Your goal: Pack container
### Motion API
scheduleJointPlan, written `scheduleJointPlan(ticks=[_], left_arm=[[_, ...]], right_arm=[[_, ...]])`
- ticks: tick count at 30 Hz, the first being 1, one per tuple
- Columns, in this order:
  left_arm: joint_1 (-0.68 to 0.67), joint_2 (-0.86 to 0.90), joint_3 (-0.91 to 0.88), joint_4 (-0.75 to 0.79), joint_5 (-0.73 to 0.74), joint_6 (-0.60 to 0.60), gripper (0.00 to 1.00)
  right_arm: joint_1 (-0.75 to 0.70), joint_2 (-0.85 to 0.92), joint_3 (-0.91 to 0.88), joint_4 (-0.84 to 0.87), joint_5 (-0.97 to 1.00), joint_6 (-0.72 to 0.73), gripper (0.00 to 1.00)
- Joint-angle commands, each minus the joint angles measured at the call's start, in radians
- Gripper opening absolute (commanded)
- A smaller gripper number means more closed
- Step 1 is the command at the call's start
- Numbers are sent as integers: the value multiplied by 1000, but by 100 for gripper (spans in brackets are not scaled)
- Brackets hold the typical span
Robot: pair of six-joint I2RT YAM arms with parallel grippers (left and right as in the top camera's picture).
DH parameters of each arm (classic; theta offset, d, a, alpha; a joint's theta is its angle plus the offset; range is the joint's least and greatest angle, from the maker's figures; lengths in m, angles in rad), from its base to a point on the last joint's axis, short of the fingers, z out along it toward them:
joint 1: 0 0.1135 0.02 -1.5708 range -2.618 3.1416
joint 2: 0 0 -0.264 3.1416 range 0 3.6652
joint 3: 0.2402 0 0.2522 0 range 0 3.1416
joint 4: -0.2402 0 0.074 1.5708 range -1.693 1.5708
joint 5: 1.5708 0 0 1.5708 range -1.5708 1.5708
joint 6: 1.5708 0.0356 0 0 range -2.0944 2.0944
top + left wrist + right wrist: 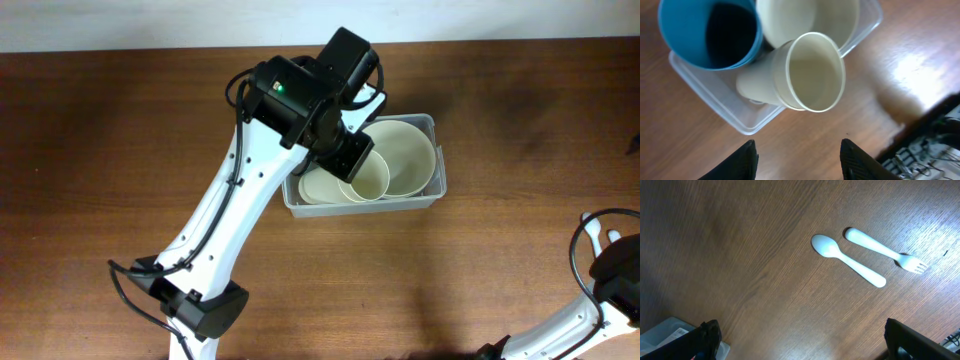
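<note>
Container point(746, 123) just beneath left tool point(799, 153)

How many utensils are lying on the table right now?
2. A white spoon and a white fork lie side by side on the table, not touching, in the right wrist view; more may be hidden.

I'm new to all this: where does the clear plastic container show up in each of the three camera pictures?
Overhead: the container sits just right of centre.
Left wrist: container at upper left, holding a blue bowl and a tilted cream cup.
Right wrist: only a container corner, at the bottom-left edge.
Shared landmark: the brown wooden table, in all three.
</note>
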Motion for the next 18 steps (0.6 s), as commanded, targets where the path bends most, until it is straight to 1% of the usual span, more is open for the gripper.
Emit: scheduleJointPlan(ticks=[1, 3, 7, 18], left_arm=[[-1, -4, -38, -1, -110, 15, 55], [-1, 3, -62, -1, -135, 15, 55], [-1, 31, -96, -1, -134, 15, 55], [-49, 61, -98, 66, -124, 15, 54]], right_arm=[[3, -2, -3, 3, -5, 8, 99], [3, -2, -3, 3, -5, 8, 99], [3, -2, -3, 3, -5, 8, 99], [3, -2, -3, 3, -5, 8, 99]])
